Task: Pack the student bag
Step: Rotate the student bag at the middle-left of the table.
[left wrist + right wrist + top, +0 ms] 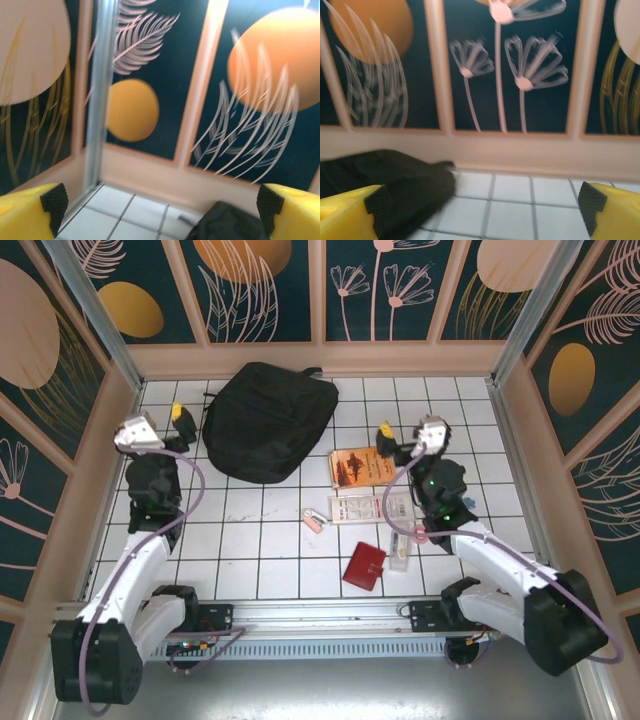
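Note:
The student bag (268, 420), a large black soft backpack, lies flat on the white tiled table at the back centre. My left gripper (181, 420) hovers just left of the bag, open and empty. Its yellow fingers (27, 212) stand wide apart, and the bag's edge (227, 222) shows low between them. My right gripper (388, 440) hangs to the right of the bag, above an orange book (360, 467), also open and empty. In the right wrist view the bag (385, 185) lies at the lower left behind the left yellow finger (347, 215).
A white booklet (368, 507), a small pink item (314, 521), a red wallet (364, 566) and a clear small case (400, 552) lie in front of the book. Patterned walls close in the table on the left, back and right.

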Robot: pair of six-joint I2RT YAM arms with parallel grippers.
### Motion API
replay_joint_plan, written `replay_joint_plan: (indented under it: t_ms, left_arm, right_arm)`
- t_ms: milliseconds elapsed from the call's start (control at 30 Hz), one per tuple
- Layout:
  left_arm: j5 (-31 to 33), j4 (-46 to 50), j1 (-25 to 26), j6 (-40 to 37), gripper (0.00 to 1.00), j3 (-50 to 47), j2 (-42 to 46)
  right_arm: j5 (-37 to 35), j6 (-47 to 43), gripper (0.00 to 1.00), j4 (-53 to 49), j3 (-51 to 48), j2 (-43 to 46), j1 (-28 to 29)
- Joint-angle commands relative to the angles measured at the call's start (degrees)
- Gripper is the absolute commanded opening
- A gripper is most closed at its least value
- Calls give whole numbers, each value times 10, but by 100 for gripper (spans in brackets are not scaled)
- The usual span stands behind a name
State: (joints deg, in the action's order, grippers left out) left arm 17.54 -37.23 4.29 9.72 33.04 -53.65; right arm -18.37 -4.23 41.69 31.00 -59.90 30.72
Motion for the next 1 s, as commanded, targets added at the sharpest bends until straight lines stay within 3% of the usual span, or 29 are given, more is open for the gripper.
replay_joint_plan:
  t_ms: [0, 33, 100, 167, 300, 433, 500, 600, 833, 967]
  left_arm:
    - [-19, 183, 8, 71, 99, 94, -21]
    - [-8, 227, 8, 92, 99, 129, -39]
    - [22, 346, 8, 147, 99, 218, -96]
    - [42, 432, 8, 153, 99, 296, -155]
    - [3, 465, 5, 173, 99, 366, -261]
    - [-71, 461, -5, 174, 99, 398, -354]
    - [-126, 455, -13, 175, 99, 418, -400]
    - [-175, 471, -14, 168, 99, 467, -478]
    - [-91, 524, -14, 137, 98, 543, -572]
    - [-110, 531, -15, 146, 98, 551, -608]
  right_arm:
    - [-167, 82, 99, -224, 129, -11, 62]
    - [-140, 118, 99, -292, 176, -22, 57]
    - [16, 182, 99, -394, 253, -45, 12]
    - [93, 257, 99, -457, 292, -73, -42]
    - [230, 318, 99, -439, 286, -98, -110]
    - [276, 344, 97, -447, 301, -147, -105]
    - [254, 363, 98, -480, 334, -202, -85]
    - [266, 421, 99, -432, 330, -250, -64]
    - [267, 480, 98, -447, 465, -411, -10]
    - [281, 524, 97, -468, 538, -497, -3]
